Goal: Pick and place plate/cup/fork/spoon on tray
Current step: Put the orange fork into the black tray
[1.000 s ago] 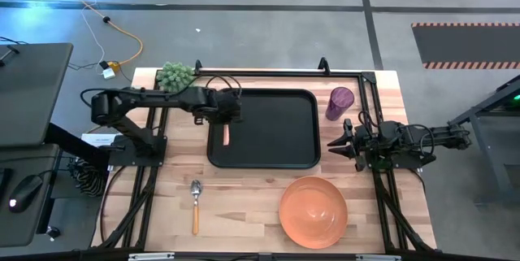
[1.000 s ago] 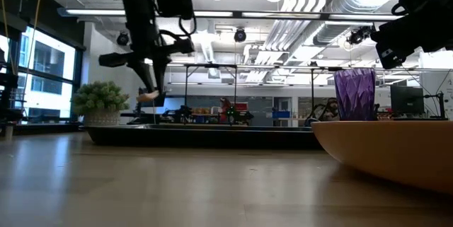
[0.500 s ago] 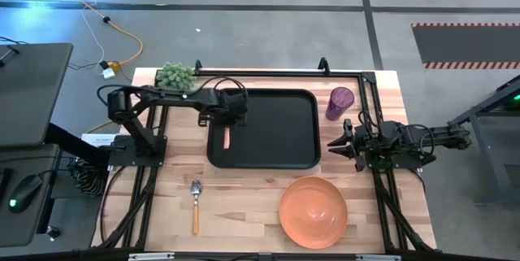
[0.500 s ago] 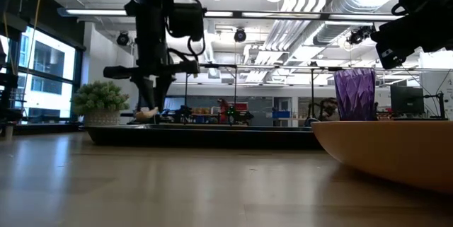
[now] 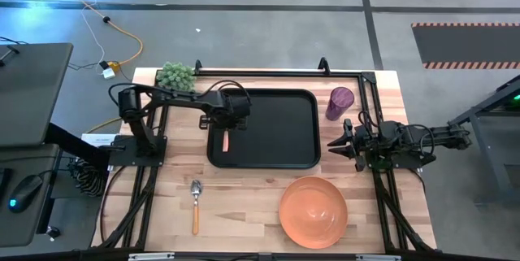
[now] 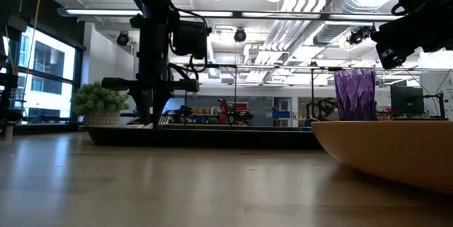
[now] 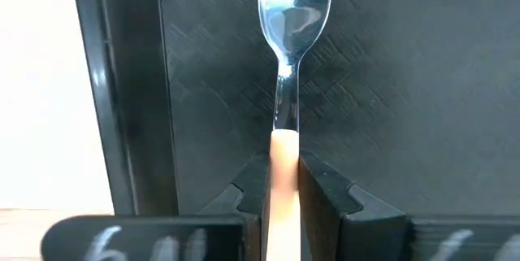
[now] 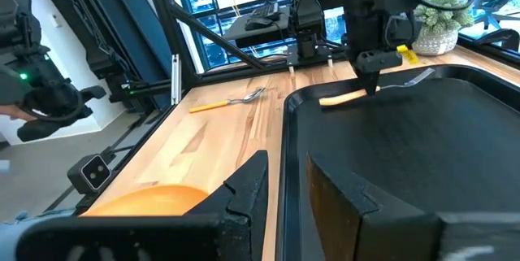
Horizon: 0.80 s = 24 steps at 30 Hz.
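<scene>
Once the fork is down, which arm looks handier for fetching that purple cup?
Probably the right. Its gripper waits open just beside the cup, while the left gripper, across the tray, is shut on the fork.

Left arm reaches from its base at the left of the high view toward upper centre, elbow bent, wrist turned down. Left gripper (image 5: 227, 128) sits low there, fingers (image 7: 253, 186) closed tight on a slim handle that runs between them. In the low view this arm hangs as a dark vertical column at left of centre. Right arm lies stretched in from the right edge at mid-height in the high view; right gripper (image 5: 335, 145) points left, fingers (image 8: 248, 186) spread apart, nothing between them.
</scene>
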Each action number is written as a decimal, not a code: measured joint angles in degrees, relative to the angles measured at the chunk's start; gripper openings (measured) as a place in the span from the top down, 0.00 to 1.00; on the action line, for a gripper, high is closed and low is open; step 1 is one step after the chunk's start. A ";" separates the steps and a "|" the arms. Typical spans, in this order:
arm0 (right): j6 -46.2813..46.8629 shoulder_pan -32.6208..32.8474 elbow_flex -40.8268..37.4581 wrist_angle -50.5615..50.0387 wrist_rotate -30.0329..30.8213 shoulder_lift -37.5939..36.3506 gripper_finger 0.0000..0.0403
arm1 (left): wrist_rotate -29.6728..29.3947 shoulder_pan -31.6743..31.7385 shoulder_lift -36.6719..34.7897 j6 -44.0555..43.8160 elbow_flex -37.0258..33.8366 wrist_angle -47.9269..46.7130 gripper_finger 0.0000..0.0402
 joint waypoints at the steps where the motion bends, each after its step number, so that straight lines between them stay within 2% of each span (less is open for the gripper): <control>1: -0.02 0.00 0.00 0.00 0.00 0.00 0.80 | 0.05 0.00 0.32 0.01 0.00 0.17 0.91; 14: -0.17 -0.01 0.00 0.00 0.00 0.00 0.80 | 0.24 0.00 0.54 -0.12 0.00 0.25 0.85; 24: -0.19 0.00 0.00 -0.01 0.00 0.00 0.80 | 0.96 0.00 0.54 -0.08 0.00 0.24 0.85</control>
